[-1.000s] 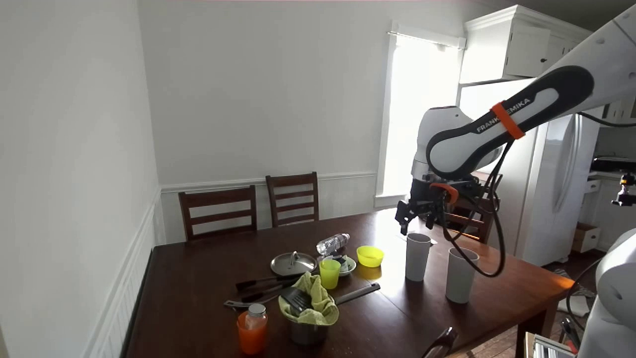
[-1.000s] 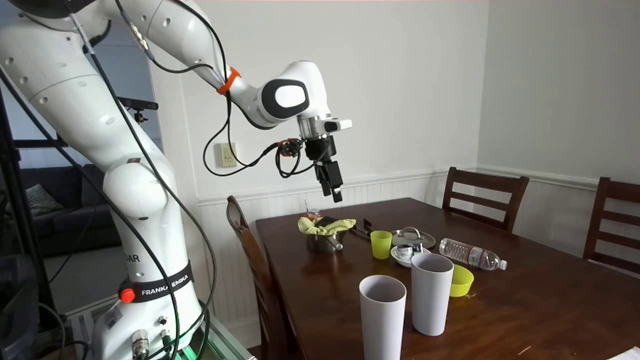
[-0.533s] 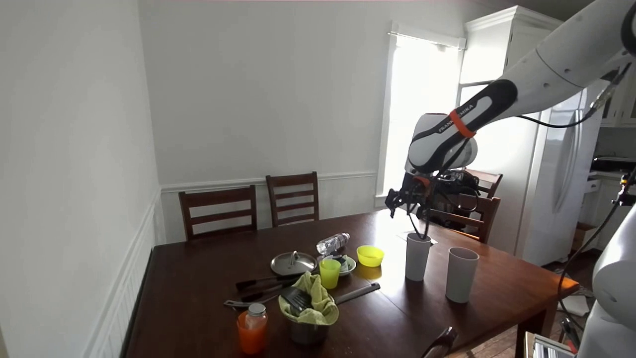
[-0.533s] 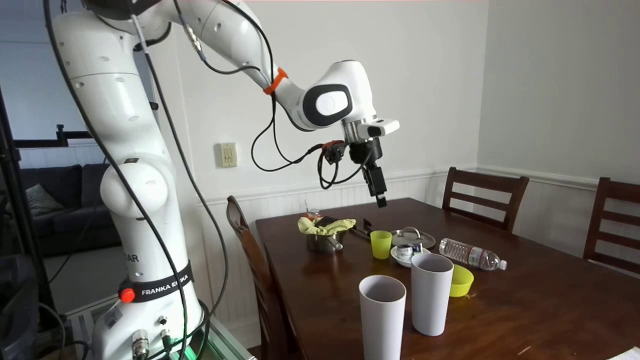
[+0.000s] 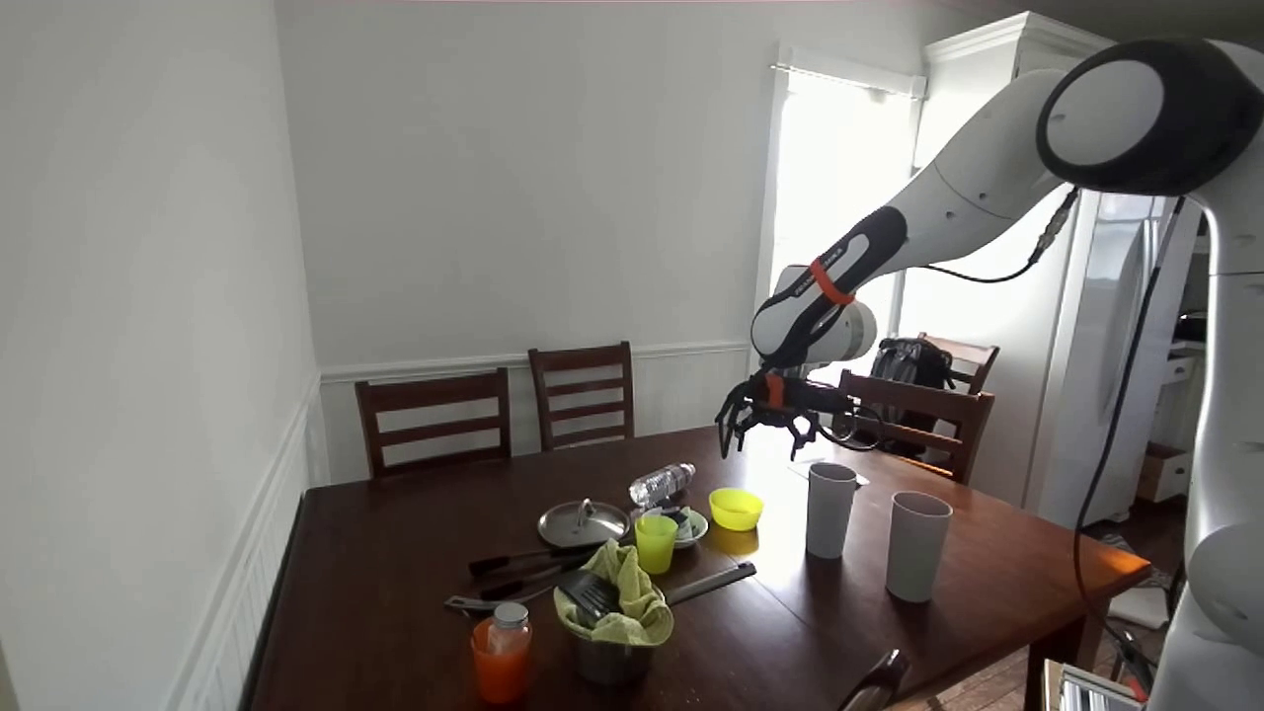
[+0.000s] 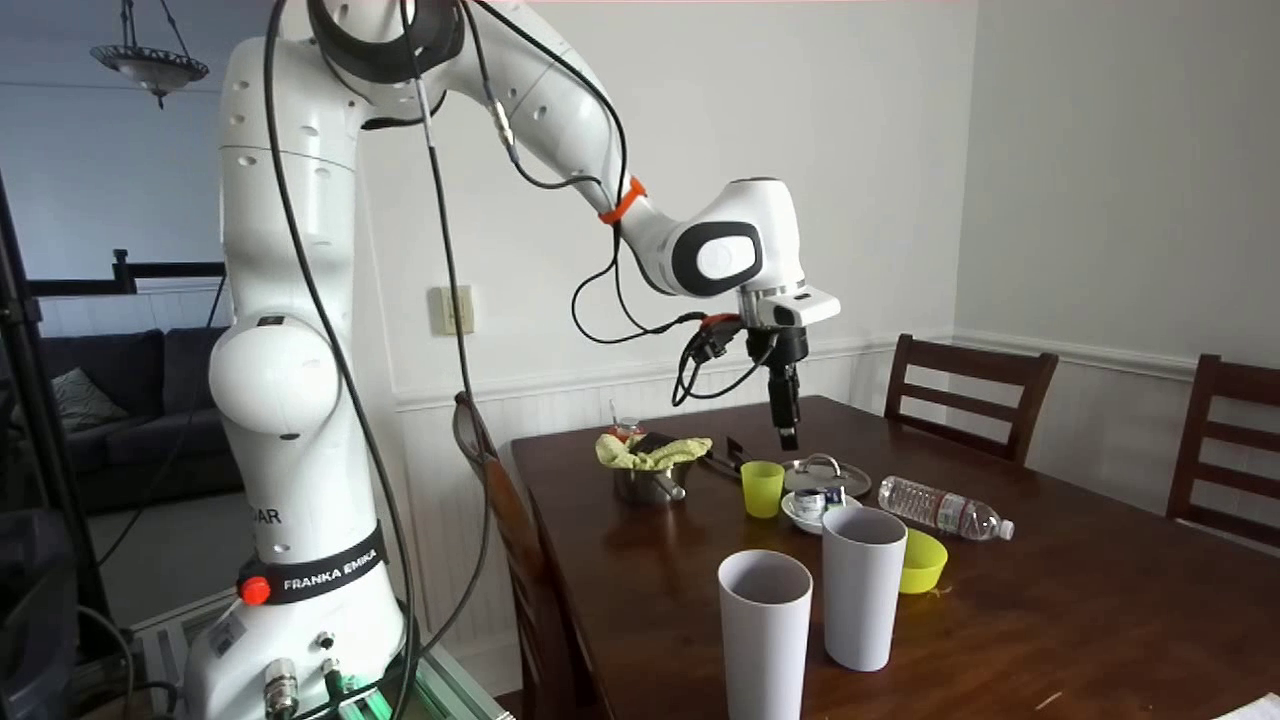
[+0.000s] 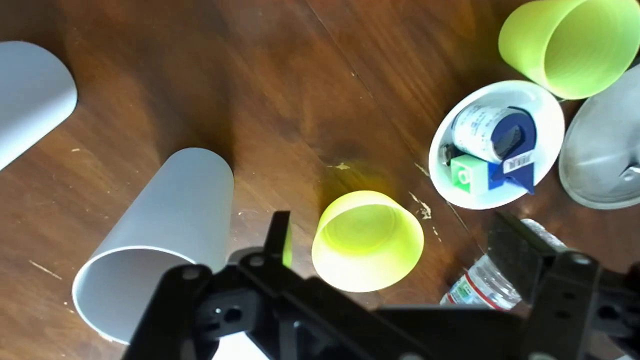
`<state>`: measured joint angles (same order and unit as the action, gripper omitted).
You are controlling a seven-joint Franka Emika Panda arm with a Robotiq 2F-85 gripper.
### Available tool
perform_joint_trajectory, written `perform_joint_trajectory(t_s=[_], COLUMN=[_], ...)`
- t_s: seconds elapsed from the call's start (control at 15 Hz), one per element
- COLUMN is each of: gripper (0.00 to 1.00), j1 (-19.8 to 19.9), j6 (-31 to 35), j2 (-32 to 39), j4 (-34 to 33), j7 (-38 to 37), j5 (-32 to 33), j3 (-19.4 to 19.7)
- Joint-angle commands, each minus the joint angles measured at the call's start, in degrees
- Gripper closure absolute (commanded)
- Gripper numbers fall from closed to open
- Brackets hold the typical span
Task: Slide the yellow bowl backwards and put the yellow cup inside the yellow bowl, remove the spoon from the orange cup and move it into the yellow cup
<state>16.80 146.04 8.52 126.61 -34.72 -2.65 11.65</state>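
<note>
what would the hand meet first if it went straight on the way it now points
Probably the wooden table: in an exterior view the hand points roughly down beside the yellow bowl. Depth is unclear; the wrist view frames the bowl between the fingers, so its rim might come first.

Yellow cup [image 7: 570,47] — partly outside wrist view

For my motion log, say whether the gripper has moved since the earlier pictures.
Yes: in an exterior view, the gripper moved rightward and down, nearer the metal lid.
</note>
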Motion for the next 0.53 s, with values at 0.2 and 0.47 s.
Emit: perform_joint_trajectory(t_s=[0.2,0.47], gripper=[0.00,0.00], j1=[-1.0,-1.8], j6=[0.2,-0.1], j2=[8.6,8.6], j4=[-6.4,-5.7], j7=[-3.7,-2.3], j5=[-8.0,-8.0], j3=[2.8,3.6])
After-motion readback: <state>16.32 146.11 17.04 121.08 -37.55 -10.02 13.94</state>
